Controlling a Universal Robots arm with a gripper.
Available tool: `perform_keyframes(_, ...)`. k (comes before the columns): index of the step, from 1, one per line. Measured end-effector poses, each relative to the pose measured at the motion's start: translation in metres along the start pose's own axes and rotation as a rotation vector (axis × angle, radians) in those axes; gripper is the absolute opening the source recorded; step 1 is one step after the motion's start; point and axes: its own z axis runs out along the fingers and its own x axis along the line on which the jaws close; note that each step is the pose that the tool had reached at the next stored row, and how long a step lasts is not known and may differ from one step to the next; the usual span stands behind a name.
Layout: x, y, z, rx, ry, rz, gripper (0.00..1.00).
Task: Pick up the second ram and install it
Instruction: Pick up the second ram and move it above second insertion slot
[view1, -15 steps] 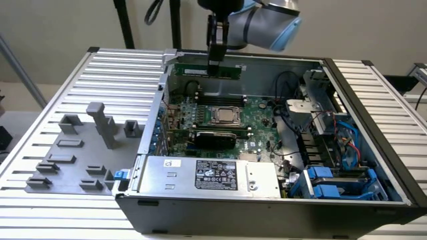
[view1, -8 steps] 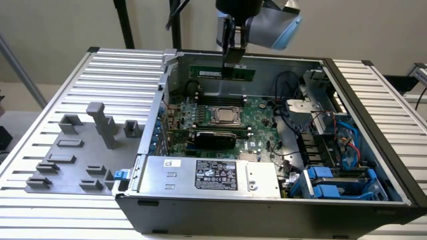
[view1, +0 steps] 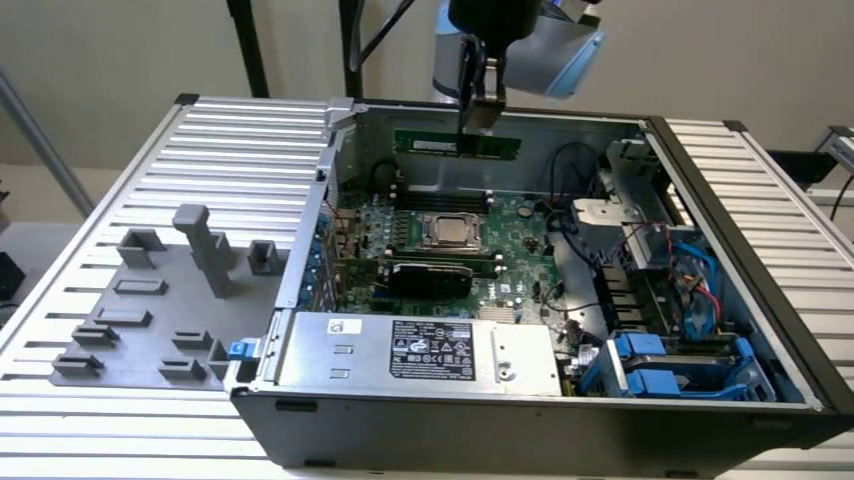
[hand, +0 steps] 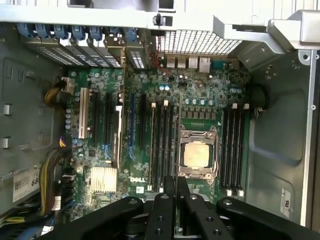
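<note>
The pincer (view1: 481, 122) is clenched on the top edge of the ram (view1: 434, 146), which hangs over the motherboard (view1: 521, 240); it looks light, stiff and fragile, so holding at the middle of the edge seems right.

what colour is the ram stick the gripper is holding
Green. The ram stick, held by the gripper, shows best in the exterior view.

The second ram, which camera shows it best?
The exterior view: the second ram shows its long green side there, clamped in the gripper above the open computer case. The wrist view gives at most a thin edge between the fingers, over the motherboard.
</note>
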Motion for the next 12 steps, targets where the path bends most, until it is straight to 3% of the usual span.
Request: perform_keyframes(12,-0.003,-0.0011,0.0151,0.0057,-0.0103,0.002,0.14)
